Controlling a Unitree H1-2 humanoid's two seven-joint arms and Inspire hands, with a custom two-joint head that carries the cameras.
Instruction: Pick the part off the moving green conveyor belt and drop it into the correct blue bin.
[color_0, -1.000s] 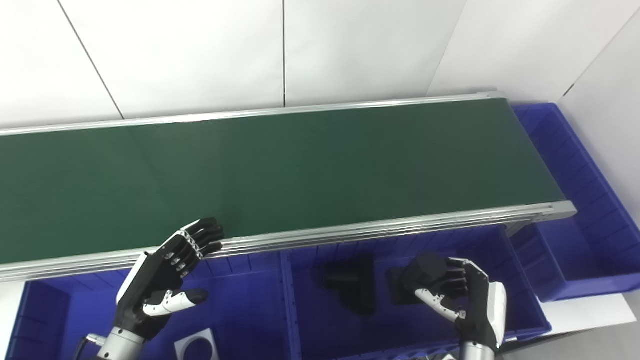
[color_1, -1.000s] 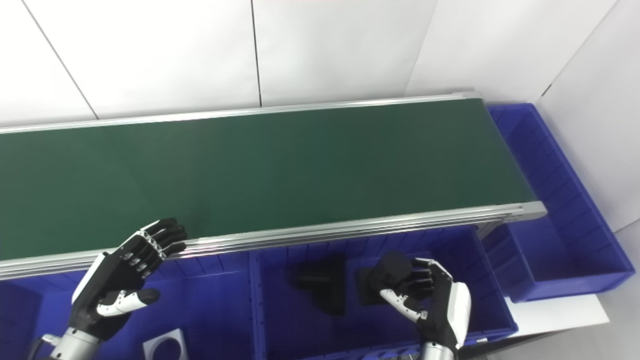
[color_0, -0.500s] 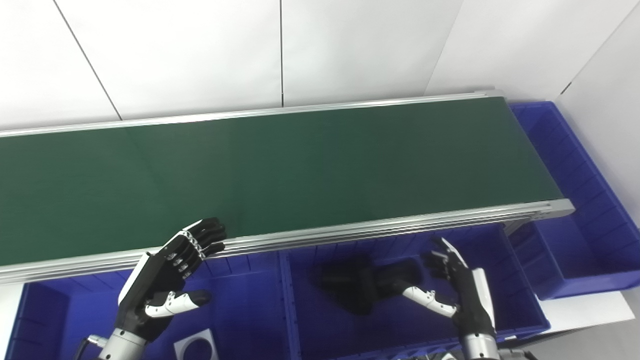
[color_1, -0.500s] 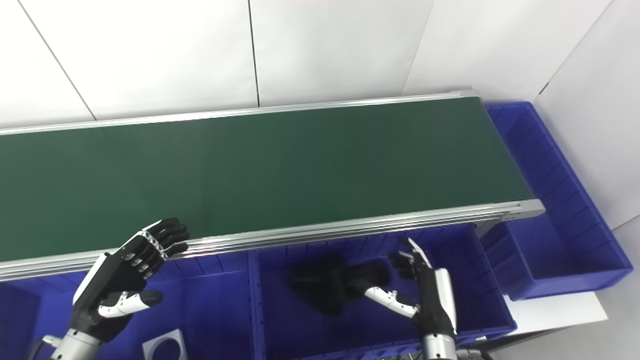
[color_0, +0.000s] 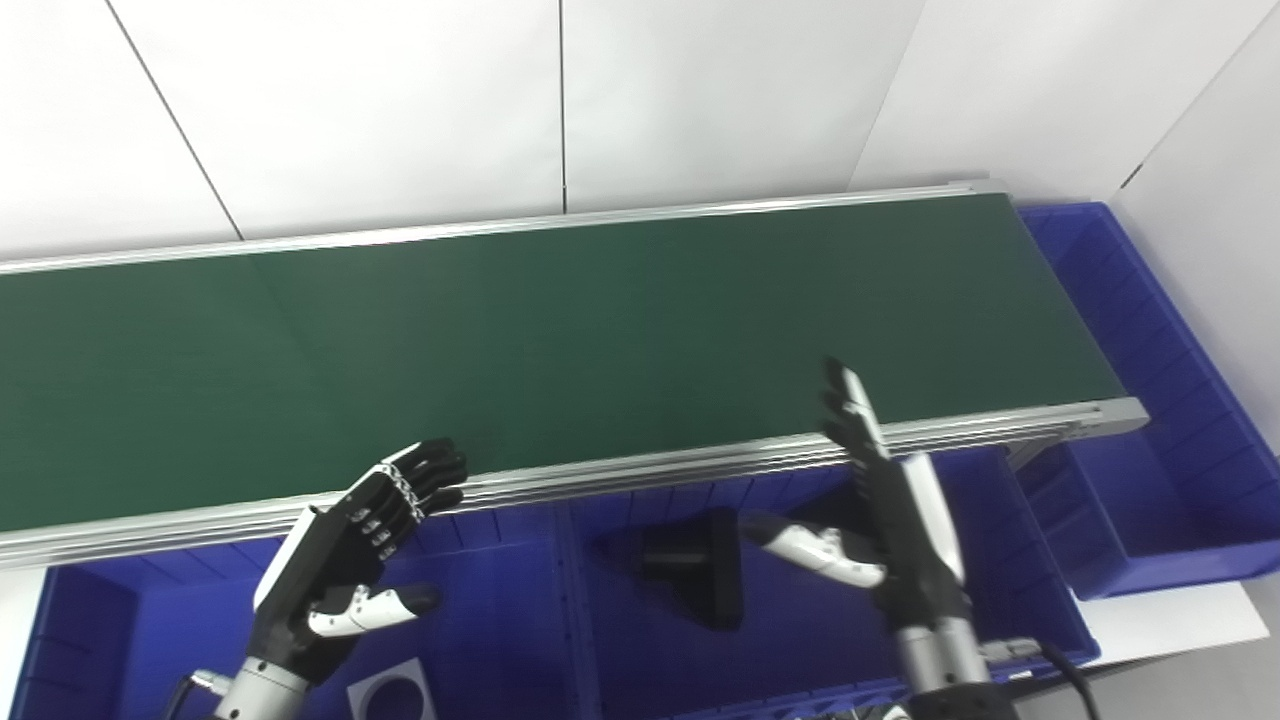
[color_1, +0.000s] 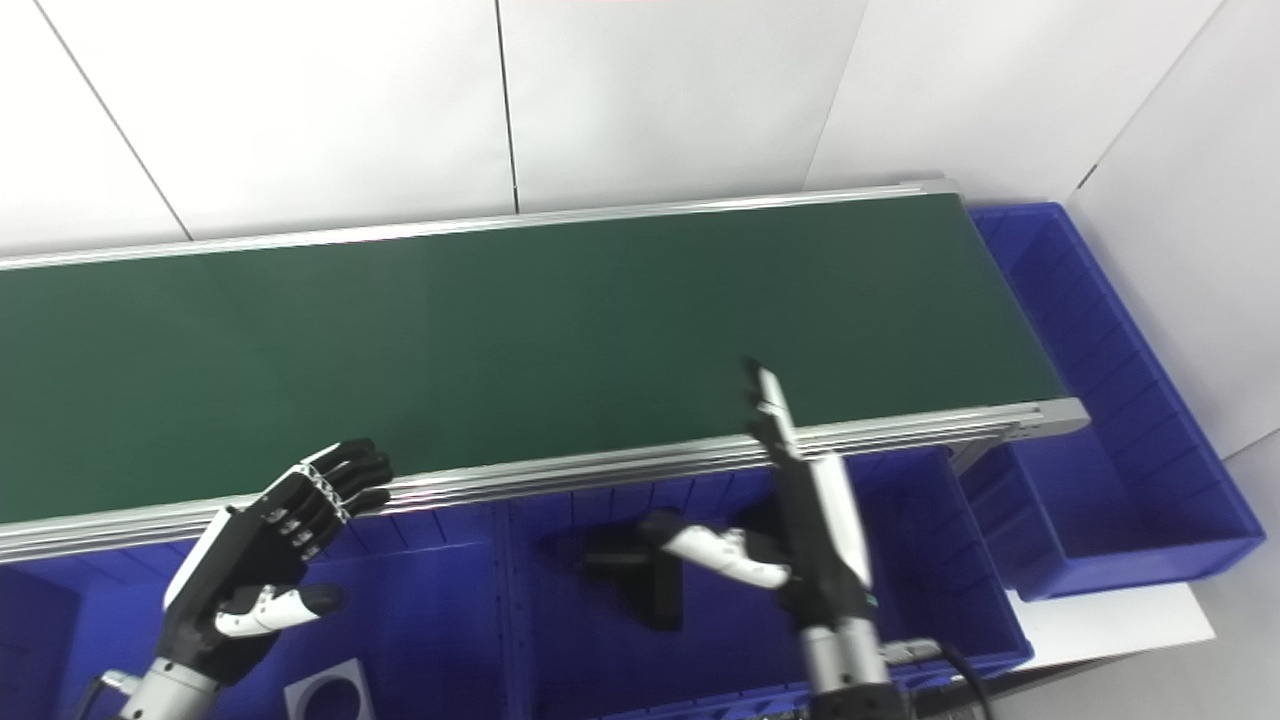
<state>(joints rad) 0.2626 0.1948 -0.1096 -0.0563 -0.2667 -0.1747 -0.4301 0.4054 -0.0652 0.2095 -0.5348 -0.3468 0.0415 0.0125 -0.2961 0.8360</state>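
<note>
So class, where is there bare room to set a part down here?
Free: the whole green belt between its silver rails, and the far-right blue bin. Crowded: the middle bin, where black parts lie under the open right hand.

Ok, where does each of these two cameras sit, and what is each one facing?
Left eye view: on the head, looking down at the green conveyor belt and the blue bins; both hands show, left hand, right hand.
Right eye view: beside it, slightly to the right, same downward look, same hands.
Shared: belt, bins, black part, both hands open.
</note>
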